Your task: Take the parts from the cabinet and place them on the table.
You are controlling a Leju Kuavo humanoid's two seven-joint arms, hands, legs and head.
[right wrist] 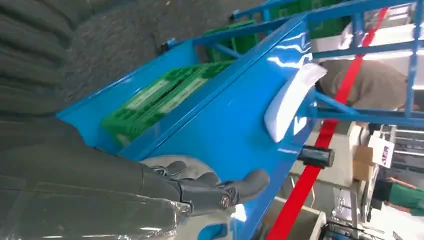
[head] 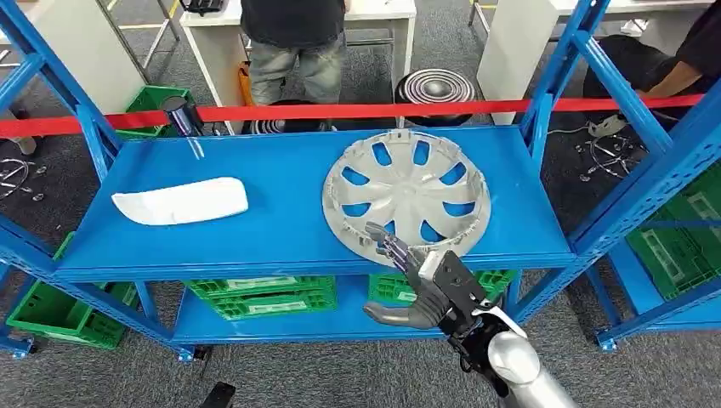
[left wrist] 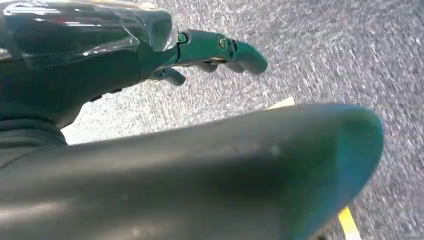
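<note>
A silver-grey hubcap point(head: 408, 191) lies flat on the right half of the blue cabinet shelf point(head: 281, 229). A white curved part point(head: 180, 202) lies on the shelf's left half. My right hand point(head: 421, 285) is at the shelf's front edge, its fingers spread and reaching onto the hubcap's near rim, its thumb held apart below the shelf edge. In the right wrist view the right hand point(right wrist: 210, 187) stretches over the hubcap's rim point(right wrist: 159, 162), with the white part point(right wrist: 290, 100) farther along the shelf. My left hand point(left wrist: 200, 50) hangs over grey carpet, fingers extended and holding nothing.
A red tape point(head: 366, 110) runs across behind the cabinet, and a person point(head: 293, 34) stands beyond it. A dark cylinder point(head: 181, 115) stands at the shelf's back left. Green crates point(head: 263, 293) fill the lower shelf. Slanted blue posts point(head: 561, 76) frame the shelf's sides.
</note>
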